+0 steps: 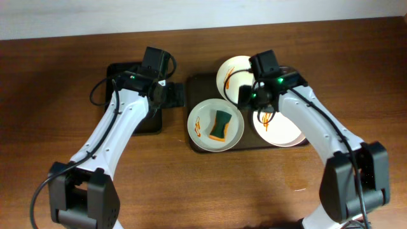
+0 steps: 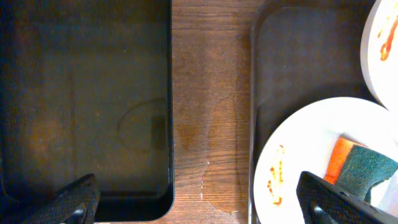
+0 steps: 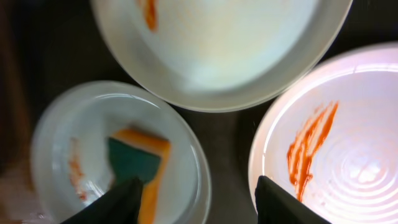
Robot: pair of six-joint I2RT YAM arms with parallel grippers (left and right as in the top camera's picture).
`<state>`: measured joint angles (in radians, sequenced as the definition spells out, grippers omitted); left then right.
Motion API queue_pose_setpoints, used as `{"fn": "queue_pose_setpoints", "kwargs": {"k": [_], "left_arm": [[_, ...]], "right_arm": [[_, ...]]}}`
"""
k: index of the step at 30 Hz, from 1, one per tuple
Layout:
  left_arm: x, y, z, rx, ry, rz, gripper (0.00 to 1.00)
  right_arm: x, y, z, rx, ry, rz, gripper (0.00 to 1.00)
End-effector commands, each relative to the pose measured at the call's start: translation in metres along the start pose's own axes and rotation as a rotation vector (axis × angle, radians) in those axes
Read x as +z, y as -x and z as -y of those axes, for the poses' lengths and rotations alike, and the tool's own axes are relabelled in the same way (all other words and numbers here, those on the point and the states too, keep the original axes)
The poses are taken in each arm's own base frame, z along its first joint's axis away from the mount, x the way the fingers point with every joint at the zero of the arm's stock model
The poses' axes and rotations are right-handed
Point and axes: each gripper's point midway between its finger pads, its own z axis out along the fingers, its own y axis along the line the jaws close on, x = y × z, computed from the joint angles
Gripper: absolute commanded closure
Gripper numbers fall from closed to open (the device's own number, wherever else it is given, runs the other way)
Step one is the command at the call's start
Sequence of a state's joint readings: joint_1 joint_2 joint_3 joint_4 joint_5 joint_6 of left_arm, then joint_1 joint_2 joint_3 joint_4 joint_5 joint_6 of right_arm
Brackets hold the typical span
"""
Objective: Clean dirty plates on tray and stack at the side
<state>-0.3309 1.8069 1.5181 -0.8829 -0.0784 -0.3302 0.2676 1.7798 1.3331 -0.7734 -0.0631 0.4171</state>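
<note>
Jaws on both arms stand wide apart with nothing between them, so neither arm is carrying anything. My left gripper (image 2: 199, 194) hangs over the strip of bare table (image 2: 211, 112) between the 2 trays. The left tray (image 2: 87, 93) is at its 9 o'clock and the right tray (image 2: 298, 56) at its 3 o'clock. I judge that spot suits steadying a plate or receiving a cleaned one for the stack.

My right gripper (image 3: 199, 193) hovers above the right tray where the plates crowd together. Seen from overhead, the sponge (image 1: 221, 124) lies at its 7 o'clock, so I read this arm as placed to reach down for it.

I count 3 plates, all on the right tray and all smeared orange:
- the back plate (image 1: 230, 71) at 12 o'clock
- the front plate (image 1: 210, 143) at 8 o'clock, with the 1 sponge lying in it
- the right plate (image 1: 283, 133) at 4 o'clock

None is stacked at the side yet.
</note>
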Motion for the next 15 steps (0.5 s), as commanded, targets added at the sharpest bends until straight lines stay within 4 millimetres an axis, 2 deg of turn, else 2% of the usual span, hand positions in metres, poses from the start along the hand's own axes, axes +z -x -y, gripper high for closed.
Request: {"fn": "queue_pose_setpoints", "kwargs": {"k": [1, 2, 5, 9, 11, 13, 14, 15], "left_arm": [[-0.001, 0.000, 0.001, 0.003, -0.004, -0.001, 0.00], [-0.001, 0.000, 0.002, 0.004, -0.005, -0.001, 0.00], [-0.001, 0.000, 0.002, 0.004, -0.005, -0.001, 0.00], [-0.001, 0.000, 0.002, 0.004, -0.005, -0.001, 0.00], [-0.001, 0.000, 0.002, 0.003, -0.006, 0.000, 0.00], [-0.001, -0.003, 0.010, 0.004, -0.053, -0.018, 0.01], [-0.001, -0.006, 0.016, 0.004, -0.090, -0.031, 0.20], [0.001, -0.009, 0.025, 0.004, -0.140, -0.052, 0.34]], "right_arm": [[0.044, -0.029, 0.005, -0.018, -0.059, -0.068, 0.59], [0.052, -0.032, 0.007, -0.030, -0.065, -0.084, 0.62], [0.071, -0.051, 0.009, -0.096, -0.051, -0.177, 0.62], [0.075, -0.064, 0.001, -0.084, 0.006, -0.240, 0.64], [0.076, -0.072, 0.004, -0.071, -0.005, -0.276, 0.66], [0.075, -0.075, 0.005, -0.071, -0.010, -0.287, 0.75], [0.075, -0.074, 0.005, -0.071, -0.009, -0.284, 0.78], [0.076, -0.073, 0.005, -0.072, -0.007, -0.281, 0.80]]}}
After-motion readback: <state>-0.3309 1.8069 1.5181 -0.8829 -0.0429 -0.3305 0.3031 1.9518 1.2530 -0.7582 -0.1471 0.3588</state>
